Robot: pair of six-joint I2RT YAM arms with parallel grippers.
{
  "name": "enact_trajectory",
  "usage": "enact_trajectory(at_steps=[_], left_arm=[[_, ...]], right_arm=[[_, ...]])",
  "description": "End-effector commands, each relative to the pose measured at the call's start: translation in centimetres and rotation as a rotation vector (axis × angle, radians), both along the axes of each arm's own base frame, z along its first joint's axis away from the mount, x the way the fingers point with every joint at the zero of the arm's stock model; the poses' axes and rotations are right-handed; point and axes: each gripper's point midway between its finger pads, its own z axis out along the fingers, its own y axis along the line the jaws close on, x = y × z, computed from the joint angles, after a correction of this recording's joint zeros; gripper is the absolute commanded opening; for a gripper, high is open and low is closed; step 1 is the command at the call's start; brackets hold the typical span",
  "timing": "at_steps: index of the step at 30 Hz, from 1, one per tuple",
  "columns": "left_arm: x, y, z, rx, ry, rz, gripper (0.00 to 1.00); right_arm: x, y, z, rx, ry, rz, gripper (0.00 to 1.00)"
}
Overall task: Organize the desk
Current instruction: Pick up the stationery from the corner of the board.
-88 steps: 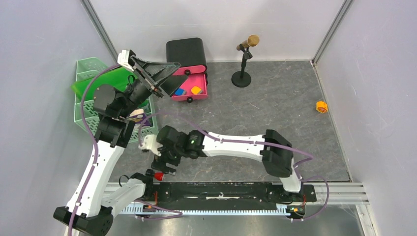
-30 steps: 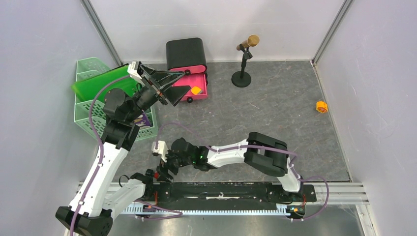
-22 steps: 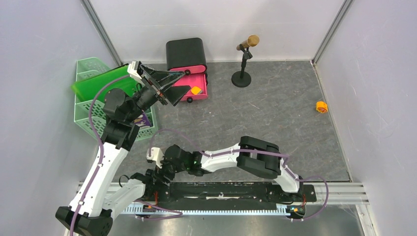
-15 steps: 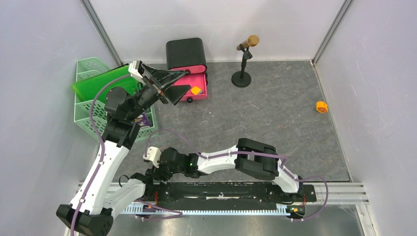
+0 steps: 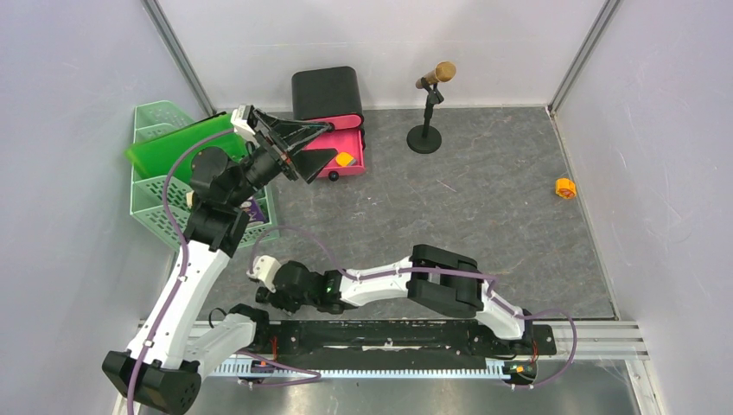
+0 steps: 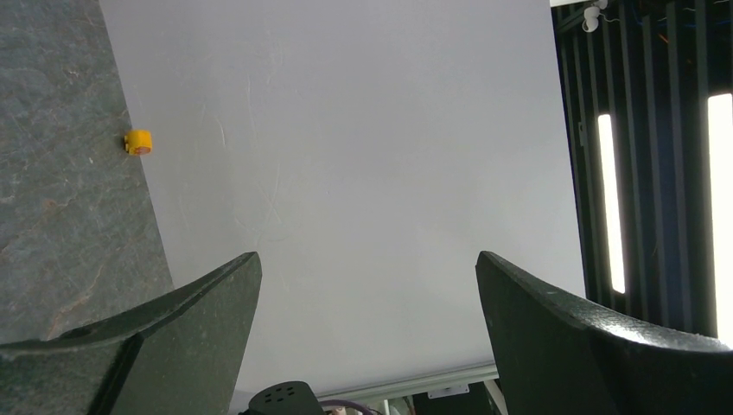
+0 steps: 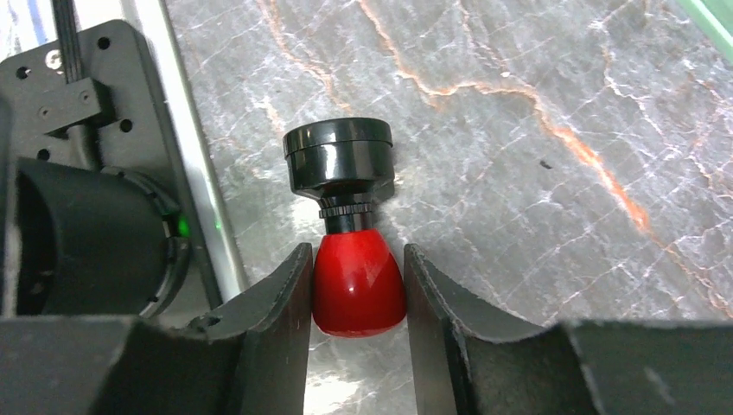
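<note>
The desk (image 5: 484, 199) is a dark-grey marbled surface. A small red bottle with a black cap (image 7: 356, 275) lies on the desk (image 7: 536, 173) close to its near edge. My right gripper (image 7: 356, 290) is shut on the bottle's red body, with both fingers pressed against its sides. In the top view the right gripper (image 5: 262, 298) sits low at the near left and hides the bottle. My left gripper (image 5: 330, 141) hangs open and empty above the pink drawer. In its own view the left gripper (image 6: 367, 259) faces the right wall.
A mint-green tiered tray (image 5: 156, 194) with a green folder (image 5: 168, 147) stands at the left. At the back are a black drawer box (image 5: 327, 91), its pink drawer (image 5: 350, 169) open with an orange block (image 5: 345, 159) inside, and a microphone stand (image 5: 425, 134). A small yellow thing (image 5: 565, 188) lies far right. The left arm's black base (image 7: 69, 86) is beside the bottle.
My right arm has stretched left towards the near edge. Its jaws have closed in on the red bottle. The left gripper has shifted slightly and stays open.
</note>
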Motion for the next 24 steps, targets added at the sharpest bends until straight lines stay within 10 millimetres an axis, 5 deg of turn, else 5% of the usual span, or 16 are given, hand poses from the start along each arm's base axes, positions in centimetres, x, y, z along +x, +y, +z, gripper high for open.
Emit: enact_trajectory(at_steps=[1,5,10,17,24], left_arm=[[-1.7,0.2,1.7,0.013,-0.081,-0.027,1.0],[-2.4,0.4,0.6,0.072,-0.075,-0.015,1.0],[-3.5,1.7,-1.0,0.223,-0.076,0.055,1.0],[-4.4,4.7,-5.4,0.482,-0.036,0.192,1.0],[-4.0,7.5,-12.8,0.751,0.035,0.258,1.0]], right_arm=[[2.4,0.0,0.8,0.05,0.074,-0.057,0.14],[2.5,-1.0,3.6,0.153,0.122,-0.012,0.0],[2.2,-3.3,8.8,0.224,0.117,0.006,0.0],[1.9,-10.5,13.6,0.313,0.215,-0.071,0.0],[3.3,-18.4,14.8,0.334,0.25,-0.197,0.0]])
